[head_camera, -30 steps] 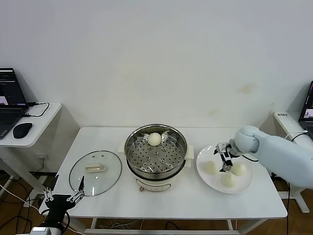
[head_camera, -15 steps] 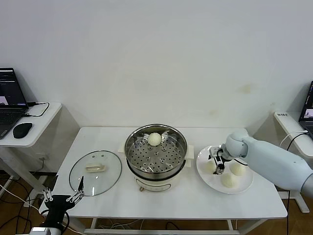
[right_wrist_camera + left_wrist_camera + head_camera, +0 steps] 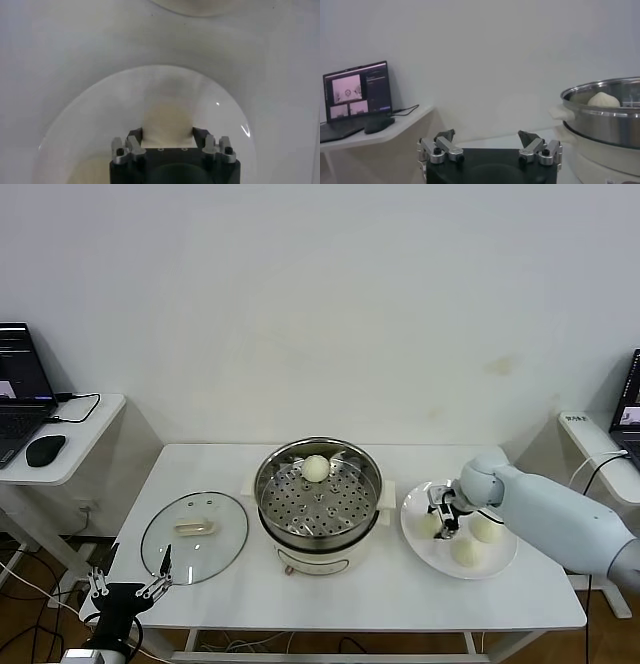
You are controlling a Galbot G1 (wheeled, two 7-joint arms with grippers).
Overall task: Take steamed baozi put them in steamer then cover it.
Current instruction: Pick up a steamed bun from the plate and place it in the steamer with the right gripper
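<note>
Plain white wall stood behind your white desk (image 3: 350,599). Your left gripper (image 3: 128,588) hung above the desk's front left corner, fingers spread and empty. Near the left edge lay the cover (image 3: 194,536); at the centre the steamer (image 3: 317,496) held one baozi (image 3: 316,468) toward its back. By the right edge, your right gripper (image 3: 441,517) had its fingers pinching a second baozi (image 3: 168,121) on the plate (image 3: 422,549), two others (image 3: 476,539) just beside it. Squeezing that soft dough too hard could have dented it, or a shallow grip could have let it slip during the lift.
</note>
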